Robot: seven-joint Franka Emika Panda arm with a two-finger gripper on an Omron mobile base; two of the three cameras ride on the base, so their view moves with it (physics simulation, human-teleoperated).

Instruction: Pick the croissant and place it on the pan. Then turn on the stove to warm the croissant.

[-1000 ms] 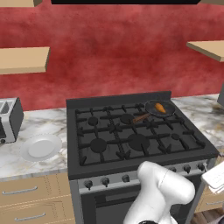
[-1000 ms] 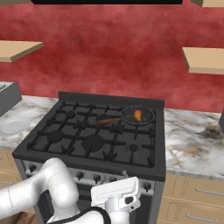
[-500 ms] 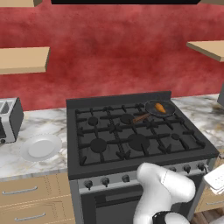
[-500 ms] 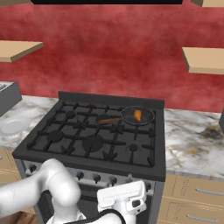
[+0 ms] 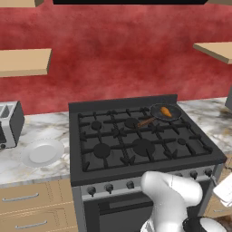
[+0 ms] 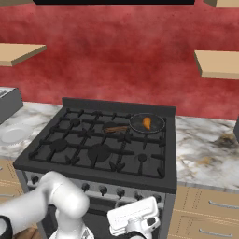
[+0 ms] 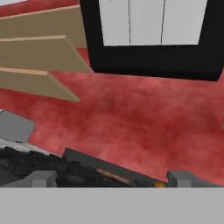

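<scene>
The croissant [image 5: 166, 111] [image 6: 146, 123] lies inside the small dark pan [image 5: 157, 108] [image 6: 138, 125], which stands on the back right burner of the black stove [image 5: 136, 147] [image 6: 93, 151]. The pan's wooden handle [image 5: 145, 121] [image 6: 115, 129] points left. A row of dark knobs [image 5: 108, 187] [image 6: 121, 192] runs along the silver front. My gripper [image 7: 113, 178] hangs low in front of the stove, below counter height, open with nothing between its fingertips [image 7: 43, 178]. In the hand view it looks up across the grates, where a sliver of the croissant [image 7: 159, 184] shows.
A white plate [image 5: 41, 152] [image 6: 11, 134] and a silver toaster [image 5: 7, 124] stand on the marble counter left of the stove. More counter [image 6: 205, 154] lies to the right. Wooden shelves [image 5: 22, 61] [image 6: 217, 63] hang on the red wall.
The hand has sunk a little lower in front of the stove. Croissant and pan have stayed where they were.
</scene>
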